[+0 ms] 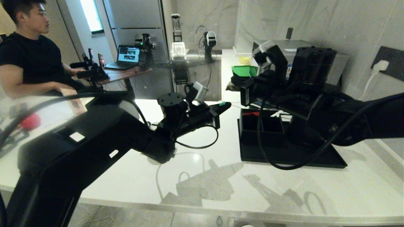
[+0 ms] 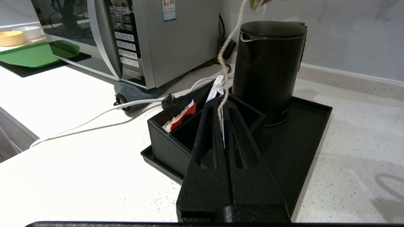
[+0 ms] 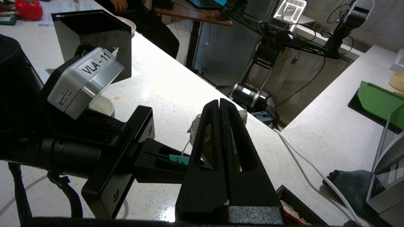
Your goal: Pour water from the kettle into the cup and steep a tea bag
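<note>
- Left gripper [image 2: 222,108] hangs over the open worktop, left of the compartment box [image 2: 176,132], fingers [image 2: 208,132] pressed together w/ the tea bag string [image 2: 228,47] pinched between the tips; green tag [image 3: 179,159] sits right at those tips in the right wrist view.
- String runs from the left fingers toward the right gripper [image 3: 220,102]; that one's fingers are closed too, w/ the pale tea bag [image 3: 202,132] just behind them. Whether they actually clamp the bag – can't tell.
- Kettle [image 2: 268,72] stands upright on the black tray [image 2: 303,138], lid on, touching the far side of the box. From the head view the right arm covers most of it.
- Box sits at the tray's end nearest the microwave [image 2: 157,37]; a red-and-white sachet [image 2: 181,116] lies in the compartment on the microwave side.
- Cup [image 3: 102,106]: only a bit of white rim shows, on the worktop [image 1: 202,176] below the left wrist camera [image 3: 85,82], well apart from the kettle and beside an open-topped black square box [image 3: 91,34].
- White cable [image 2: 94,116] trails across the worktop from the kettle side past the microwave; plug lies just beside the compartment box.
- Green tray [image 2: 34,55] rests beyond the microwave.
- Person [image 1: 28,53] in a black shirt sits at a desk far from the kettle, off the worktop's left end.
</note>
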